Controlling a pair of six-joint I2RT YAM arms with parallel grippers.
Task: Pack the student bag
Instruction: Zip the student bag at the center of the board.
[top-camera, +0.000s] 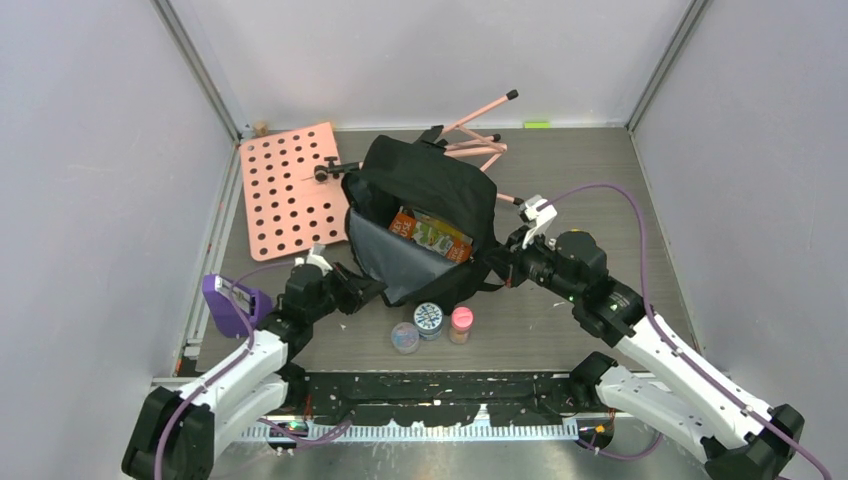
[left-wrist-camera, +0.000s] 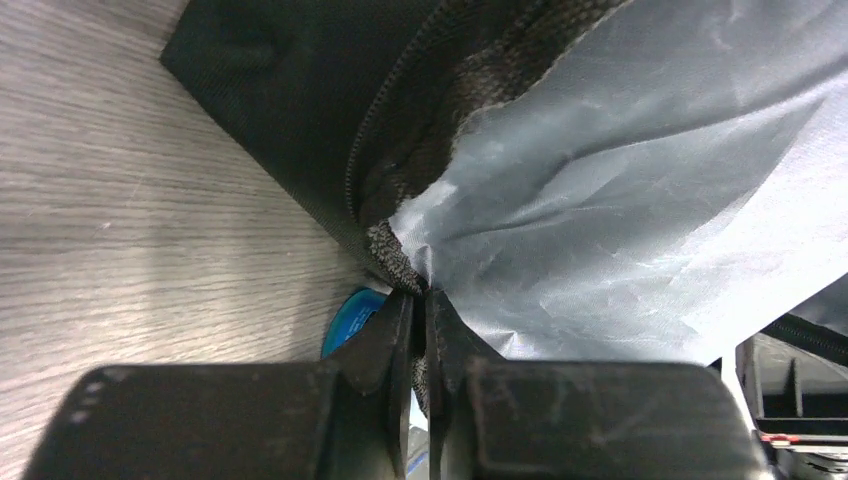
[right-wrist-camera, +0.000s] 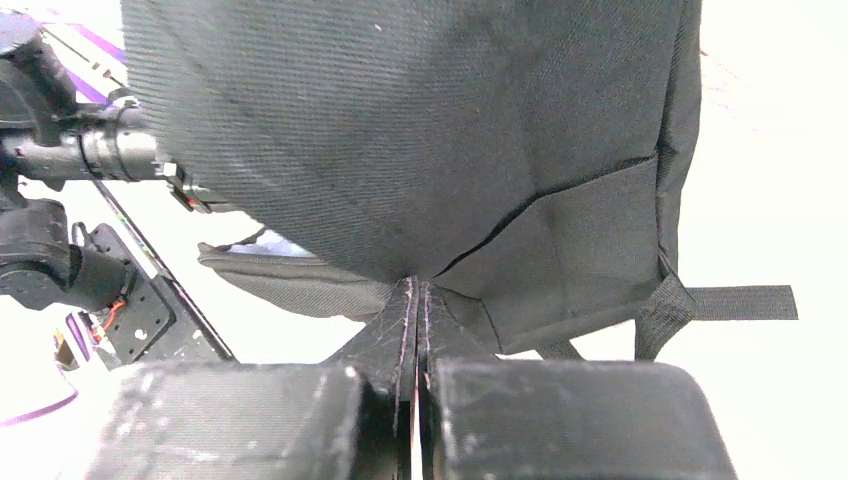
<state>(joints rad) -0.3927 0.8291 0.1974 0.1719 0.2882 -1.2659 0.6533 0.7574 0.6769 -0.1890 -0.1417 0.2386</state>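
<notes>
The student bag (top-camera: 430, 185), black with a grey lining, lies open in the middle of the table, its mouth toward the arms. An orange and green packet (top-camera: 430, 235) shows inside it. My left gripper (top-camera: 362, 288) is at the bag's front left rim. In the left wrist view it (left-wrist-camera: 421, 295) is shut on the rim's mesh edge and the grey lining (left-wrist-camera: 620, 180). My right gripper (top-camera: 500, 262) is at the bag's right side. The right wrist view shows it (right-wrist-camera: 415, 285) shut on a pinch of the black outer fabric (right-wrist-camera: 400, 130).
Three small jars stand in front of the bag: a clear one (top-camera: 405, 337), a blue-lidded one (top-camera: 429, 318) and a pink-lidded one (top-camera: 461, 323). A pink pegboard (top-camera: 290, 188) lies at the back left, a pink-legged stand (top-camera: 480, 125) behind the bag, and a purple object (top-camera: 232, 303) at the left edge.
</notes>
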